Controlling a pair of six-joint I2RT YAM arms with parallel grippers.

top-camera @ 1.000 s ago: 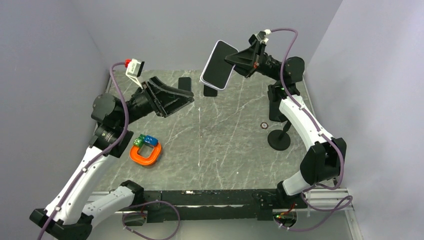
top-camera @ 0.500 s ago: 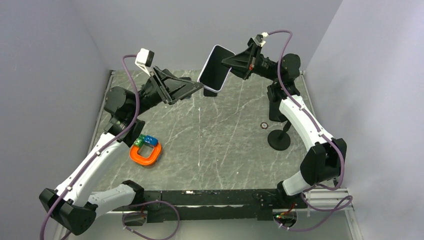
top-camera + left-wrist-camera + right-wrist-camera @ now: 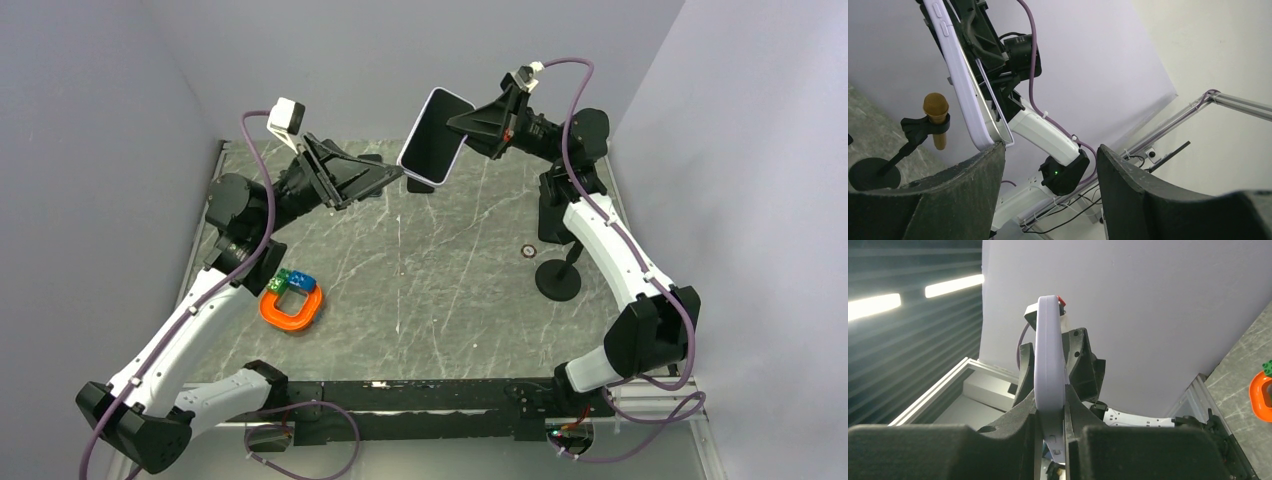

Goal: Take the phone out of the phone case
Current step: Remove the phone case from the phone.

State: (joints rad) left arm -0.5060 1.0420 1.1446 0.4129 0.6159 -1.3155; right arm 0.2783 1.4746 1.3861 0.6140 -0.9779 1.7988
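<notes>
Grey marbled surface [image 3: 440, 290] noted, enclosed by plain pale walls [image 3: 100, 150]. Orange ring [image 3: 291, 308] laid flat on left part of surface. Green block [image 3: 279, 281] and blue block [image 3: 302, 282] seated side by side on its far rim, touching. Black stand [image 3: 558, 279] with round base placed on right part. In left wrist view, brown cylinder [image 3: 936, 107] seen clipped upright at stand top. Small ring [image 3: 527, 250] lying flat near stand base, apart from it. Orange ring also caught at right edge of right wrist view.
</notes>
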